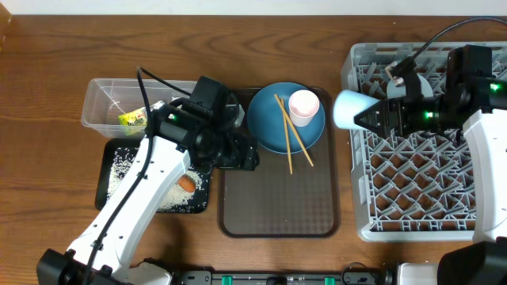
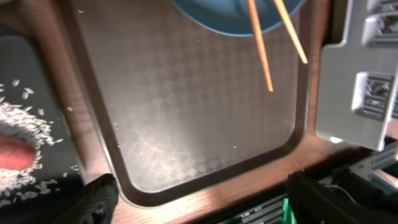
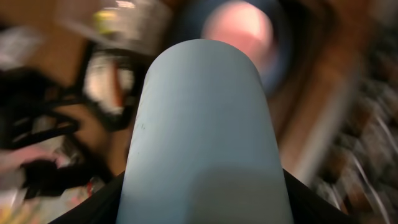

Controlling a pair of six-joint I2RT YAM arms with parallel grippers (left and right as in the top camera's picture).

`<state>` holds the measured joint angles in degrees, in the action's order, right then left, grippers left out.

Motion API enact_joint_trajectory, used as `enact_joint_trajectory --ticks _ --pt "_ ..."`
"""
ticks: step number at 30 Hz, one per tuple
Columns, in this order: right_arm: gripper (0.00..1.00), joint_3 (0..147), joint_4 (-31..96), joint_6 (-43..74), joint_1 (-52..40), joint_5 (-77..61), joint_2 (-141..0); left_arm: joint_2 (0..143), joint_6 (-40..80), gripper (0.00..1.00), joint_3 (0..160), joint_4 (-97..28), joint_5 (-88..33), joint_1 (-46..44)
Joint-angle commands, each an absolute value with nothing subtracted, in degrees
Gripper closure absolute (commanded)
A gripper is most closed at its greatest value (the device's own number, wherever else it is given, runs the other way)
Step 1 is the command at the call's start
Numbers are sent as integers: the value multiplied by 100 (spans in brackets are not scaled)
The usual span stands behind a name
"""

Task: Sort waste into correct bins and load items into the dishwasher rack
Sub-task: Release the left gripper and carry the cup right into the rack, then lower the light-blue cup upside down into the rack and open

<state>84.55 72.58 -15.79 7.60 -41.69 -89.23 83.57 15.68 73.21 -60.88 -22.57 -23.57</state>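
Sideways, right hand (image 1: 364,117) holds light blue cup (image 1: 345,108), seemingly over dishwasher rack (image 1: 358,186) edge

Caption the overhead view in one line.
Right pincer holds the light blue cup at the edge of the dishwasher rack; left pincer open above the brown tray.

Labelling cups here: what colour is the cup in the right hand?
Light blue cup; clearest in the right wrist view.

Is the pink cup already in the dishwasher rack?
No, the pale pink cup sits on the blue plate beside the chopsticks, outside the dishwasher rack.
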Motion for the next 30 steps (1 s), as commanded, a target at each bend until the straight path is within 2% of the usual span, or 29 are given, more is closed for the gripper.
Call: enact_joint_trajectory --ticks 1,15,30 --pt "99 8560 7349 -261 781 -2724 -8875 8381 1525 8 7295 -6101 -1979 -2355" --pt "99 8558 7784 399 777 -1109 -8875 8381 1525 1 7295 -6101 -1979 -2355" --pt "99 8538 7524 489 355 -829 -8877 8381 1525 0 7295 -6101 -1981 -2355"
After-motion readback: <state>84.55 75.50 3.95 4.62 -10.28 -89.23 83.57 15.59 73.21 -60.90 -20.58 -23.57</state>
